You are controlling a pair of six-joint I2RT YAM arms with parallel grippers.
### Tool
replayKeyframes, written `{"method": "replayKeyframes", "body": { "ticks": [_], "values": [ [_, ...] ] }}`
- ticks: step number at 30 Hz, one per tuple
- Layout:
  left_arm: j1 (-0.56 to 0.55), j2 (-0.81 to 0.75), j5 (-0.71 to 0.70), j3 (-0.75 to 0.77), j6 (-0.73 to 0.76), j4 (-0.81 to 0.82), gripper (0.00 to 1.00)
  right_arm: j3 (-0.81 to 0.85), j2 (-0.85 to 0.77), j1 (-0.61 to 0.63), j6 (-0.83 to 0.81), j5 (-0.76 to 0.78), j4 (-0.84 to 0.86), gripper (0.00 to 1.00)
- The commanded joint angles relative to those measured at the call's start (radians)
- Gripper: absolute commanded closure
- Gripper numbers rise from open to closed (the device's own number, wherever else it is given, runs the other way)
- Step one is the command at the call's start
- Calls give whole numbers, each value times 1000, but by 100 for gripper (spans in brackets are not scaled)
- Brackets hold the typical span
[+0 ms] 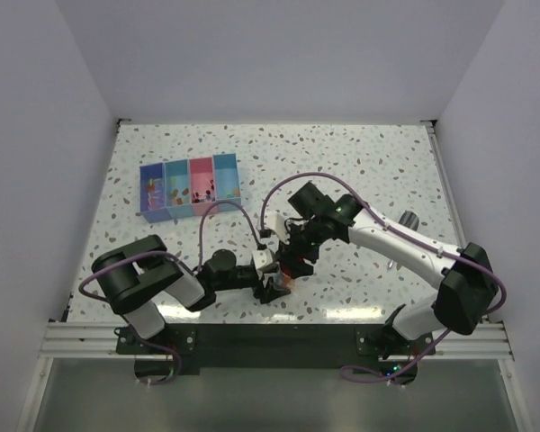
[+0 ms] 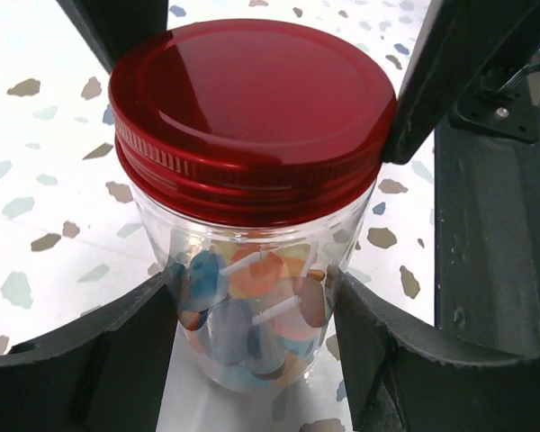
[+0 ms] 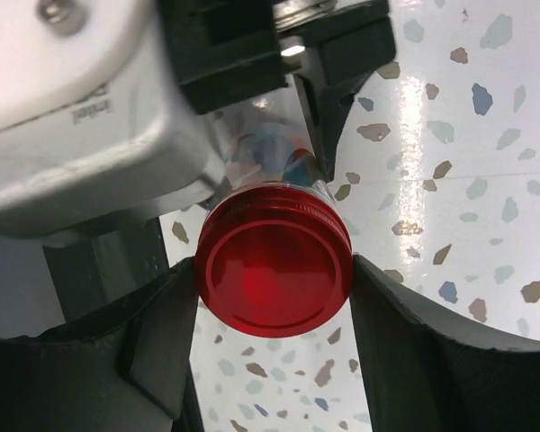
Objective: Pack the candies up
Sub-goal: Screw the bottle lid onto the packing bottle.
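A clear jar (image 2: 252, 261) with a round red lid (image 2: 247, 99) holds candies (image 2: 243, 301) in orange, blue and pink, some on white sticks. My left gripper (image 2: 252, 315) is shut on the jar's lower body, one finger pressed to each side. From the other end, my right gripper (image 3: 274, 279) is closed on the red lid (image 3: 272, 270), both fingers touching its rim. In the top view the two grippers meet at the jar (image 1: 284, 273) near the table's front middle. More candies (image 1: 182, 192) lie in the tray.
A four-compartment tray (image 1: 189, 160) in blue, teal and pink stands at the back left of the speckled table (image 1: 378, 171). White walls enclose the table on three sides. The arm bases sit on the black rail (image 1: 270, 337) along the near edge.
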Motion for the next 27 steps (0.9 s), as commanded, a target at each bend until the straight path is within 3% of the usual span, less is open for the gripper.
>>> {"method": "replayKeyframes", "body": {
  "ticks": [1, 11, 23, 25, 27],
  "values": [
    [3, -61, -148, 5, 39, 210, 99, -52, -28, 3, 308, 43, 168, 58],
    [2, -54, -266, -22, 36, 275, 99, -141, -70, 7, 781, 259, 375, 63],
    [0, 28, -368, -5, 10, 373, 99, -146, -62, 41, 912, 481, 352, 66],
    [0, 46, -381, -1, 1, 398, 98, -155, -62, 44, 930, 483, 368, 62],
    [0, 61, -381, -2, -7, 408, 98, -158, -68, 47, 938, 471, 380, 52]
  ]
}}
